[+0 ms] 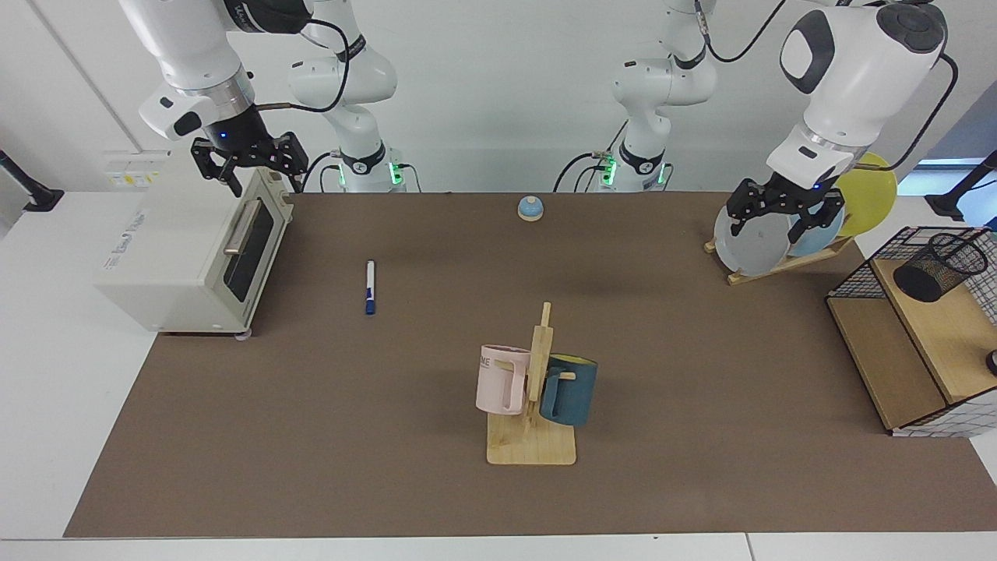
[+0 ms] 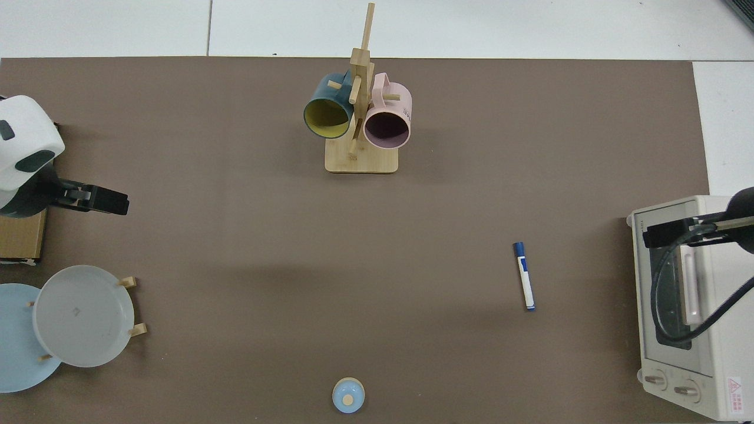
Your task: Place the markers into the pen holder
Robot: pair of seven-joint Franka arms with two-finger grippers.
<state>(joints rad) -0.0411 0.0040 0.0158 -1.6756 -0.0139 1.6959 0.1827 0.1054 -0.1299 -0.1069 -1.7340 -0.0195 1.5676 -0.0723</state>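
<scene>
The marker (image 1: 370, 287) (image 2: 523, 275), white with a blue cap, lies flat on the brown mat, its cap toward the camera in the facing view. The pen holder (image 1: 938, 267), a black mesh cup, stands on the wooden shelf at the far right of the facing view; the top view does not reach it. My right gripper (image 1: 263, 179) (image 2: 655, 233) hangs open and holding nothing above the toaster oven's top front edge, well away from the marker. My left gripper (image 1: 783, 220) (image 2: 112, 203) hovers open, also holding nothing, in front of the plate rack, left of the pen holder.
A white toaster oven (image 1: 187, 257) stands at the mat's left edge in the facing view. A wooden mug tree (image 1: 533, 389) carries a pink and a teal mug. Plates lean in a rack (image 1: 759, 241). A small blue bell (image 1: 530, 208) sits at the back. A black wire basket frame (image 1: 880, 265) surrounds the shelf.
</scene>
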